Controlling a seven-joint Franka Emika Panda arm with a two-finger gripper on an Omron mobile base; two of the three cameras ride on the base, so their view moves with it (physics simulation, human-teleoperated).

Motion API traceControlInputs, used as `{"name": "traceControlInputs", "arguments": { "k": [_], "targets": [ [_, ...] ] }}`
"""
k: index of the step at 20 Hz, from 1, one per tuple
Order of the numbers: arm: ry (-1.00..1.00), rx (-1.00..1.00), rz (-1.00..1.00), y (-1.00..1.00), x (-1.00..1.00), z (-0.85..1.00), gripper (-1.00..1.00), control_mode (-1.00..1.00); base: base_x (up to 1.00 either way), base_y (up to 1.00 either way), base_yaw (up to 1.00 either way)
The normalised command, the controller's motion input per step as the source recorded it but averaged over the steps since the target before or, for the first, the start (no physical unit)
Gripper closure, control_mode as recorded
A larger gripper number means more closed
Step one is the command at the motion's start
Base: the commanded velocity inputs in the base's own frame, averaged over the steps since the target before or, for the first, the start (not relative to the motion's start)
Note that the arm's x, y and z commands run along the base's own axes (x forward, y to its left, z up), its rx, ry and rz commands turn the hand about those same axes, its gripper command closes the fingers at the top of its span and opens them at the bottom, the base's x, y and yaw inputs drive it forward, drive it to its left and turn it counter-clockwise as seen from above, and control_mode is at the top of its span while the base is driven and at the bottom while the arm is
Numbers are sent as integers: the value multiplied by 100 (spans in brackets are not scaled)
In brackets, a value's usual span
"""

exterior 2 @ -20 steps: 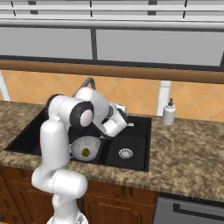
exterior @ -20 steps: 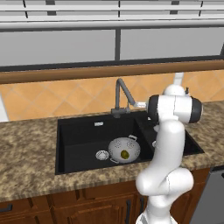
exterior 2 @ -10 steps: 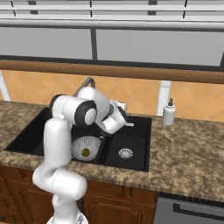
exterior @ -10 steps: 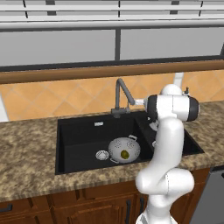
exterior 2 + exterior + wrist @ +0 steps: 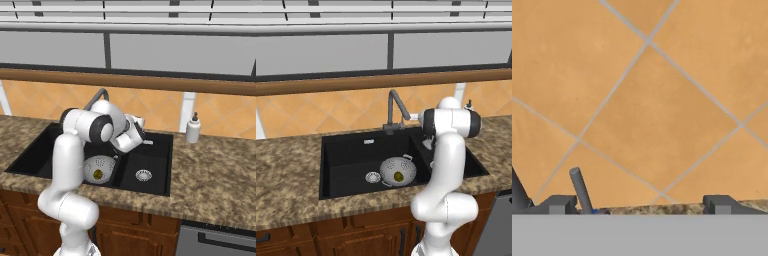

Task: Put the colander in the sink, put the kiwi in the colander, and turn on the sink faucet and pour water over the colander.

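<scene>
The silver colander [image 5: 398, 170] sits in the left basin of the black sink [image 5: 346, 160], with the yellowish-green kiwi [image 5: 398, 176] inside it; both also appear from the right as the colander [image 5: 99, 167] and the kiwi [image 5: 98, 174]. The dark sink faucet [image 5: 393, 107] stands behind the basins, and no water runs from it. My gripper [image 5: 144, 136] hovers over the sink's back edge, facing the tiled wall. In the hand view my gripper [image 5: 639, 205] is open and holds nothing. The faucet's thin grey lever [image 5: 579, 190] rises just inside the left fingertip [image 5: 559, 204].
A white soap dispenser [image 5: 193, 129] stands on the counter to the right of the sink. Round steel drain strainers lie in the left basin [image 5: 372, 176] and the right basin [image 5: 143, 175]. Speckled brown counter [image 5: 210, 175] surrounds the sink; the orange tile wall [image 5: 652, 100] is close ahead.
My hand has shifted slightly toward the back of the sink by the faucet base. The colander and kiwi have not moved, and the jaws have stayed open.
</scene>
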Motion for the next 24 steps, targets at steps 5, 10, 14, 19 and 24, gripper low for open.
{"name": "traceControlInputs", "arguments": {
  "k": [5, 10, 14, 19, 24],
  "targets": [
    [0, 0, 0, 3, 10, -12, -100, -100, 0, 0, 0],
    [0, 0, 0, 6, 5, -11, -100, -100, 0, 0, 0],
    [0, 0, 0, 16, 0, -10, -100, -100, 0, 0, 0],
    [0, 0, 0, 12, 0, -8, -100, -100, 0, 0, 0],
    [0, 0, 0, 12, 9, -9, -100, -100, 0, 0, 0]
  ]
}}
